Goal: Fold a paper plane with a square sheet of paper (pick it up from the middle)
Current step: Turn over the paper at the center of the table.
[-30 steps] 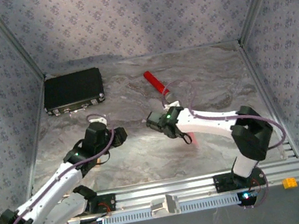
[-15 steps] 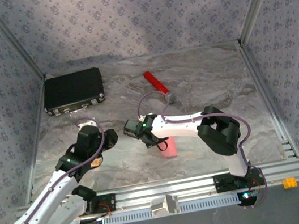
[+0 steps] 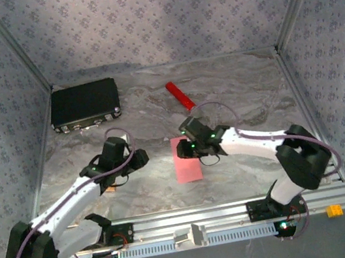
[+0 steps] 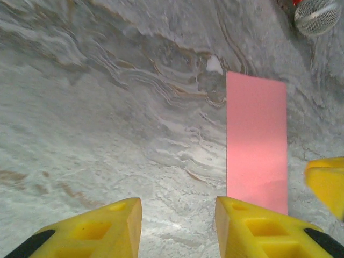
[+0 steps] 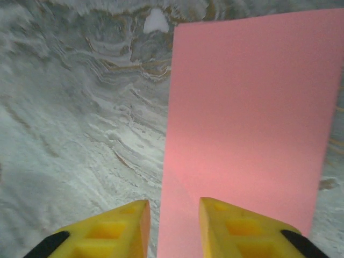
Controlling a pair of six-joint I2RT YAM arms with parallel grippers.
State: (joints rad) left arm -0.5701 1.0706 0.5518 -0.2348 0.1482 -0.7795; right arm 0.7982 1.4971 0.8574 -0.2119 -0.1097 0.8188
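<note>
The square sheet of paper [image 3: 186,161], folded to a narrow pink rectangle, lay flat on the marbled table [image 3: 233,92] between the arms, the right gripper [image 5: 173,228] hovering over one edge with fingers slightly apart and empty, the left gripper [image 4: 178,228] close beside it, likewise parted on nothing.

top camera high at near edge, overlooking whole table [image 3: 252,89], both wrist cameras close, sharing the pink sheet [image 4: 256,142]
</note>
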